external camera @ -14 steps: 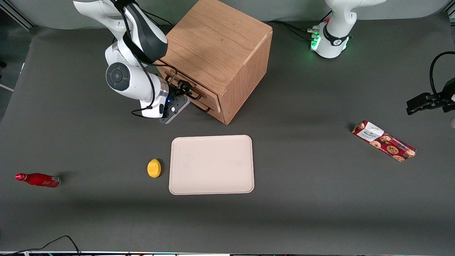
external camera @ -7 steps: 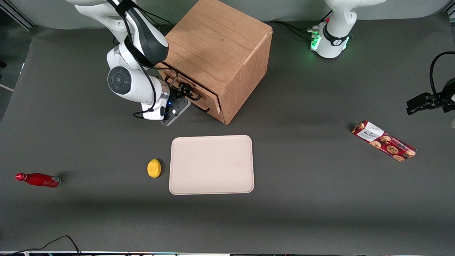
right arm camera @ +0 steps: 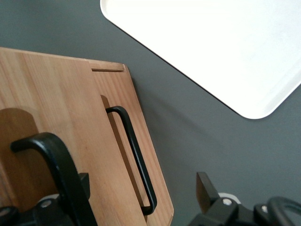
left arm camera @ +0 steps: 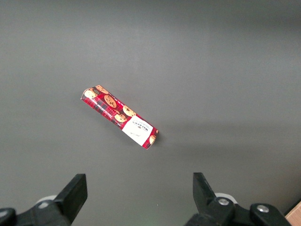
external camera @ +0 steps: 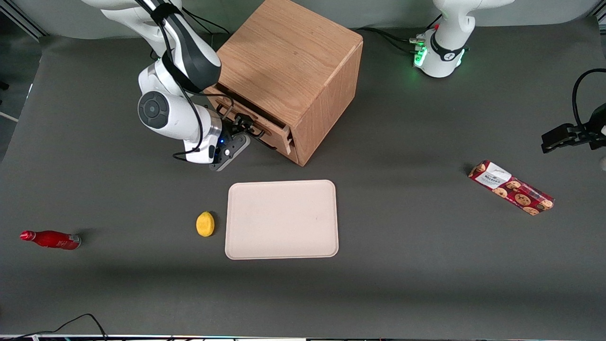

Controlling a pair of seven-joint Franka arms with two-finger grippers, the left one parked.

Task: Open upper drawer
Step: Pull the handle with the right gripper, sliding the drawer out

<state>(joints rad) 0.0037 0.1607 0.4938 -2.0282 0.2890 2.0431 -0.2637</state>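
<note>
The light-brown cabinet (external camera: 289,61) stands at the back of the table. Its upper drawer (external camera: 272,129) sticks out a little from the cabinet front. My right gripper (external camera: 243,124) is at the drawer's thin black handle (external camera: 255,128), in front of the drawer. In the right wrist view the gripper (right arm camera: 143,182) is open; one finger (right arm camera: 82,188) lies against the upper drawer's handle (right arm camera: 47,148), the other finger (right arm camera: 206,187) hangs free over the table. The upper drawer's face (right arm camera: 56,103) overlaps the lower drawer (right arm camera: 149,155) and its handle (right arm camera: 135,155).
A cream tray (external camera: 281,219) lies nearer the front camera than the cabinet and shows in the right wrist view (right arm camera: 211,42). A lemon (external camera: 205,223) lies beside it. A red bottle (external camera: 49,239) lies toward the working arm's end. A cookie box (external camera: 511,187) lies toward the parked arm's end.
The upper drawer has slid out a little from the cabinet. My gripper and wrist have moved away from the cabinet front with the handle.
</note>
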